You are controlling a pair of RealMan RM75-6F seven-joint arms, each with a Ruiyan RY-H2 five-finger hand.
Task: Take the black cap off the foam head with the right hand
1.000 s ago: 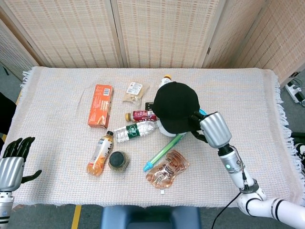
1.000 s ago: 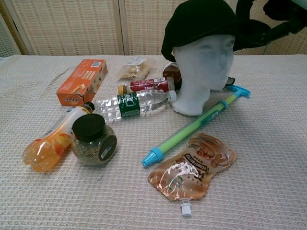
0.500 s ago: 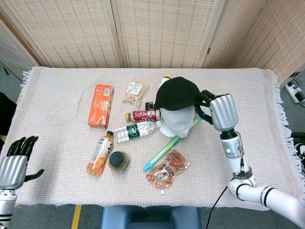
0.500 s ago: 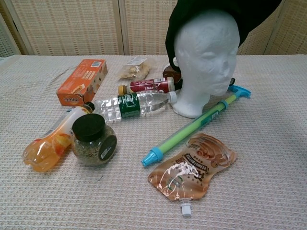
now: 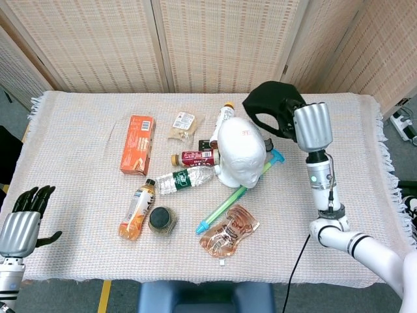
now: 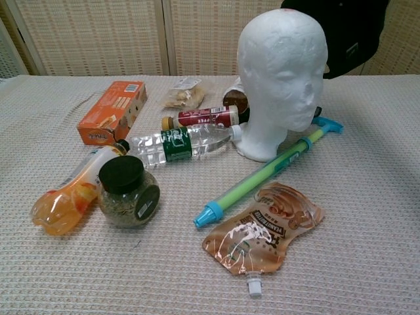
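Note:
The white foam head point(image 5: 241, 152) stands bare on the cloth near the table's middle, also plain in the chest view point(image 6: 282, 72). The black cap point(image 5: 268, 104) hangs in the air up and to the right of the foam head, clear of it; in the chest view the black cap point(image 6: 351, 33) shows at the top right. My right hand point(image 5: 293, 120) grips the cap's right side, its fingers partly hidden by the fabric. My left hand point(image 5: 25, 215) hovers at the table's near left corner with fingers apart and nothing in it.
Around the foam head lie a clear water bottle point(image 5: 186, 178), a red bottle point(image 5: 194, 157), a green and blue tube point(image 5: 234, 199), a brown pouch point(image 5: 228, 238), a dark jar point(image 5: 162, 220), an orange juice bottle point(image 5: 136, 210), an orange box point(image 5: 137, 144) and a snack bag point(image 5: 183, 125).
My right hand has lifted the black cap off the foam head and carried it up and toward the right. The foam head now stands bare. The left hand has barely moved.

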